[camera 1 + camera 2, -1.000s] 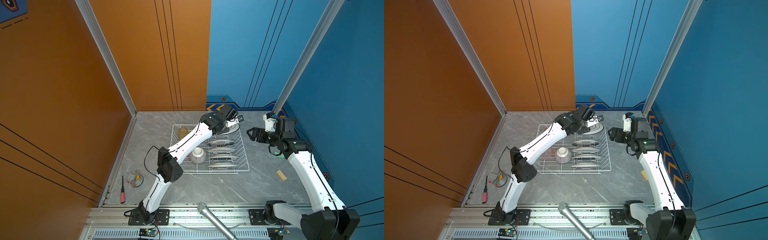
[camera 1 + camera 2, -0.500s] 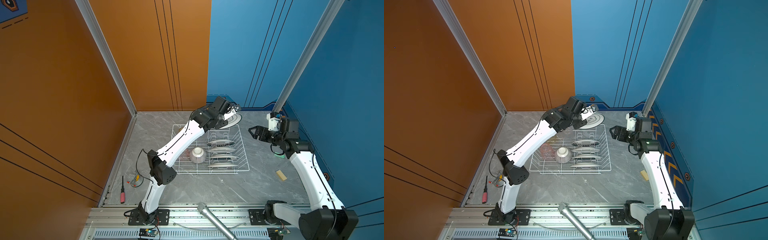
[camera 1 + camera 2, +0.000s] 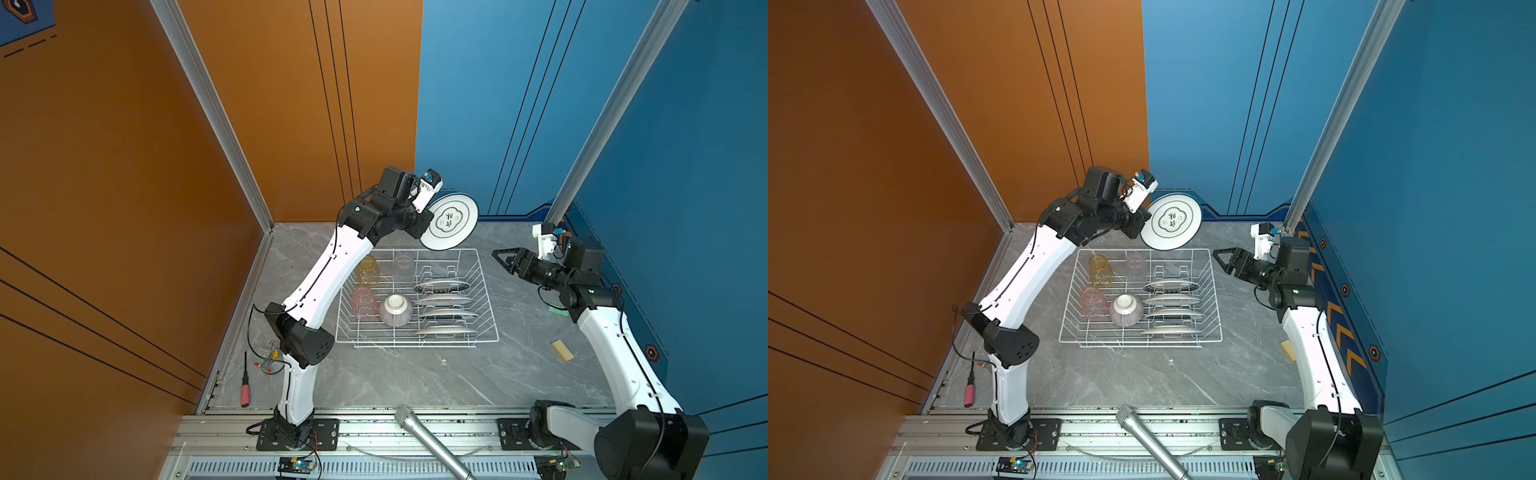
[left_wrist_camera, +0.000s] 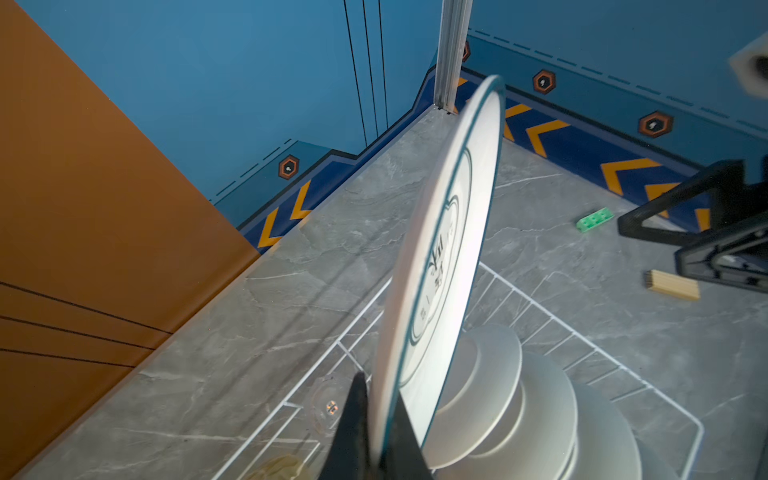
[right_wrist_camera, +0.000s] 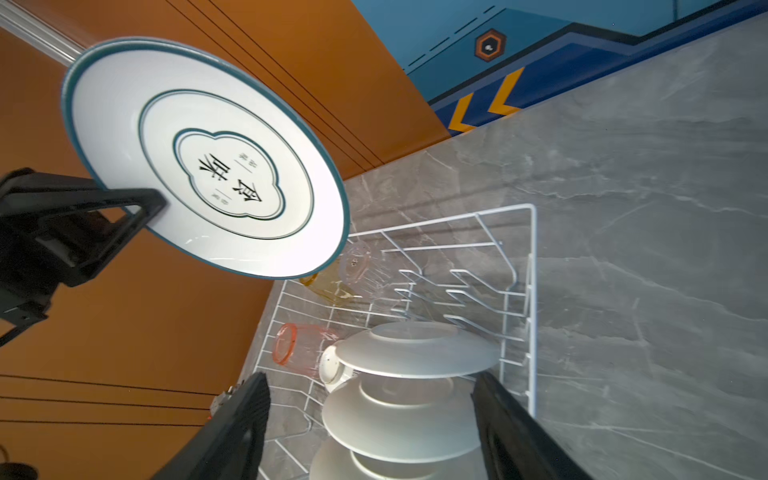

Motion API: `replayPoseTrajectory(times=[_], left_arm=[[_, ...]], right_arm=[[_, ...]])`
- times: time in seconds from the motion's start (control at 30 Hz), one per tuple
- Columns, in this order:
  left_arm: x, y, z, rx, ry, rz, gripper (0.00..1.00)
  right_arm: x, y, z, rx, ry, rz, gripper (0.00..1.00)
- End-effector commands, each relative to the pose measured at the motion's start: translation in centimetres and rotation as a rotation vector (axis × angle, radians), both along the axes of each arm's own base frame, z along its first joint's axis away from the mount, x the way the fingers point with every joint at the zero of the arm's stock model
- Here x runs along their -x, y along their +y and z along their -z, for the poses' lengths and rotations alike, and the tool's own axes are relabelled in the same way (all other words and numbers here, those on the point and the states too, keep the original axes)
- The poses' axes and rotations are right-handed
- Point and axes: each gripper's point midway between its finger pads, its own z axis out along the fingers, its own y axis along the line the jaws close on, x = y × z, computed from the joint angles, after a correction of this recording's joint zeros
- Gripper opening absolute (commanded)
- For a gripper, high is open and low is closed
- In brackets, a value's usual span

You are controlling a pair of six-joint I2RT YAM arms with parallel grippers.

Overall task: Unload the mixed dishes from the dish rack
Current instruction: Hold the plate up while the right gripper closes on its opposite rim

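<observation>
My left gripper [image 3: 428, 224] [image 4: 380, 399] is shut on the edge of a white plate [image 3: 451, 220] [image 3: 1170, 221] [image 5: 208, 158] with a dark rim and black characters. It holds the plate tilted in the air over the far edge of the dish rack [image 3: 486, 299] [image 3: 1214, 299]. Several plates [image 3: 442, 299] stand in the rack's slots. A striped bowl [image 3: 395, 309] and amber [image 3: 368, 270], pink [image 3: 365, 302] and clear [image 3: 403, 266] tumblers sit beside them. My right gripper [image 3: 498, 257] [image 5: 370, 378] hovers open to the right of the rack, with nothing between its fingers.
A wooden block [image 3: 562, 350] and a green block [image 3: 557, 311] lie on the table right of the rack. A red-handled screwdriver [image 3: 245, 388] lies at the left front. A microphone [image 3: 428, 440] juts in over the front rail. Walls close the back and both sides.
My left arm has lifted the plate up out of the rack and swung it toward the back wall, face turned to the right. The right gripper has shifted slightly back.
</observation>
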Motion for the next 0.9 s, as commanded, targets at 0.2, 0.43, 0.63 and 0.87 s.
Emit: replayPoseTrajectory(times=[0.2, 0.43, 0.63, 0.87], left_arm=[[1.2, -2.7, -2.1, 0.367, 0.262, 0.131, 0.0], [0.9, -4.6, -1.2, 0.481, 0.374, 0.194, 0.0], [1.0, -6.0, -0.7, 0.545, 0.43, 0.233, 0.0], [0.9, -7.2, -0.7, 0.64, 0.469, 0.275, 0.0]], right_arm=[[0.0, 1.6, -2.2, -0.153, -0.069, -0.098, 0.72], [-0.6, 1.7, -3.0, -0.231, -0.099, -0.1, 0.66], [-1.5, 1.8, -4.4, -0.293, -0.137, -0.096, 0.59], [-2.5, 1.7, -5.2, -0.359, -0.155, -0.096, 0.42]])
